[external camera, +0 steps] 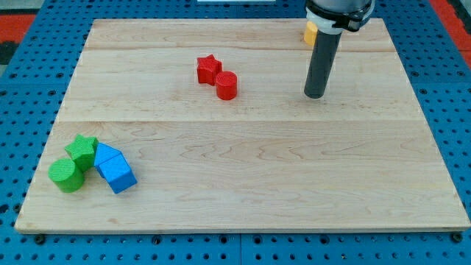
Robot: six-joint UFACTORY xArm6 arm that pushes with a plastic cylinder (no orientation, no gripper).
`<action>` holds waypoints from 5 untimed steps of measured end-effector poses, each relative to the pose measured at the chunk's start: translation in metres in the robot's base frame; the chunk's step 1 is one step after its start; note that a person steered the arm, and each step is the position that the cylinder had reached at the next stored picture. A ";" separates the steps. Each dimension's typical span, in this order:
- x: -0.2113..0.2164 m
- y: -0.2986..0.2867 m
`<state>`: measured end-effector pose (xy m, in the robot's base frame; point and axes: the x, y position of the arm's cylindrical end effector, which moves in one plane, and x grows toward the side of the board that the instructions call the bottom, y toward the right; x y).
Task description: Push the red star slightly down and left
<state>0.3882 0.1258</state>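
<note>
The red star lies on the wooden board a little left of centre near the view's top. A red cylinder touches it at its lower right. My tip is on the board to the right of both red blocks, well apart from them, about level with the cylinder.
A yellow block sits at the view's top, partly hidden behind the rod. At the lower left are a green star, a green cylinder and a blue block, clustered together. Blue pegboard surrounds the board.
</note>
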 end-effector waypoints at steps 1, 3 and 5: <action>0.000 0.000; -0.017 -0.016; -0.037 -0.039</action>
<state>0.3507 0.0872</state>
